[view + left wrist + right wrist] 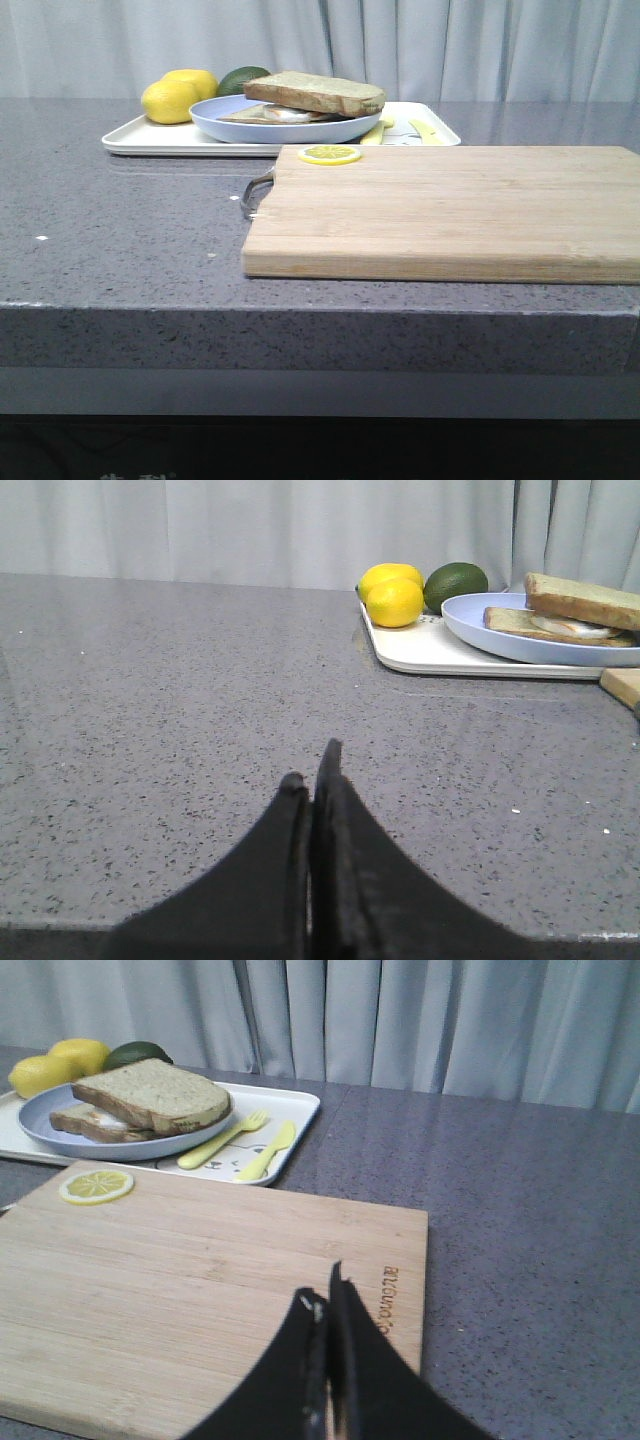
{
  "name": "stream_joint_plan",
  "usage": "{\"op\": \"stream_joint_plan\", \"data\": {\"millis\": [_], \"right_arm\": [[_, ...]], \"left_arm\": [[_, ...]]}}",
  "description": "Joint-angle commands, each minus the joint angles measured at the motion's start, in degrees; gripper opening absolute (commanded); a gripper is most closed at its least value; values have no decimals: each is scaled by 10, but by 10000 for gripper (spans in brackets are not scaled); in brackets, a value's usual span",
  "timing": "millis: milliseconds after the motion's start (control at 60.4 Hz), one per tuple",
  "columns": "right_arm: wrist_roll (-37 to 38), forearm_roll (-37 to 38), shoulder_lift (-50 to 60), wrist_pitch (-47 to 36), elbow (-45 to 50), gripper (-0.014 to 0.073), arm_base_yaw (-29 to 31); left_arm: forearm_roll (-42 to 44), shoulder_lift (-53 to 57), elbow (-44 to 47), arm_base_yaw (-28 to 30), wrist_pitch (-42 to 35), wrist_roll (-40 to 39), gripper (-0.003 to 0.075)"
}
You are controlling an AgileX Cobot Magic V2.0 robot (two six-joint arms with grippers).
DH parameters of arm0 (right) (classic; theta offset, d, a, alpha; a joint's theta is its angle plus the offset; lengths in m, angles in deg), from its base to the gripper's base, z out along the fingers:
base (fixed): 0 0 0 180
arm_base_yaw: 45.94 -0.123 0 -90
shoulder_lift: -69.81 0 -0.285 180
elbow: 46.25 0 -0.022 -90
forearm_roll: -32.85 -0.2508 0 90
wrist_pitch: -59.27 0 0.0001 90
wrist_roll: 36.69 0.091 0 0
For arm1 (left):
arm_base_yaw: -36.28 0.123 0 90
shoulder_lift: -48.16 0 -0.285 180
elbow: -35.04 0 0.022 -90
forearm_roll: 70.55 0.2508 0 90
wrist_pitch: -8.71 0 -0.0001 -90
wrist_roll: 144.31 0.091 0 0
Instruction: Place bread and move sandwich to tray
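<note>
The thick bread slice (315, 93) lies on top of the egg sandwich (275, 114) on the pale blue plate (230, 125), which stands on the white tray (150, 140) at the back. The bread (150, 1093), sandwich (85, 1120), plate (60, 1142) and tray (295, 1110) also show in the right wrist view, and the bread (585, 600), plate (480, 630) and tray (420, 652) in the left wrist view. My left gripper (312, 770) is shut and empty over bare counter. My right gripper (325, 1295) is shut and empty over the cutting board. Neither gripper shows in the front view.
A wooden cutting board (450, 210) with a lemon slice (330, 154) lies in front of the tray. Two lemons (180, 95) and an avocado (240, 78) sit on the tray's left end; a yellow fork (215, 1140) and knife (268, 1150) lie on its right. A curtain hangs behind.
</note>
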Motion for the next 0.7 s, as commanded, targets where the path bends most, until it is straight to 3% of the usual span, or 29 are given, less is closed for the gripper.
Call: {"op": "stream_joint_plan", "data": {"millis": [0,149,547,679], "right_arm": [[68,71,2,-48,-11,-76,0],[144,108,20,-57,16,-76,0],[146,119,153,-75,169,-76,0],[146,119,151,-76,185,-76,0]], "left_arm": [[-5,13,7,0,-51,-4,-19],[-5,13,7,0,-51,-4,-19],[-5,13,7,0,-51,-4,-19],[-5,13,7,0,-51,-4,-19]]}}
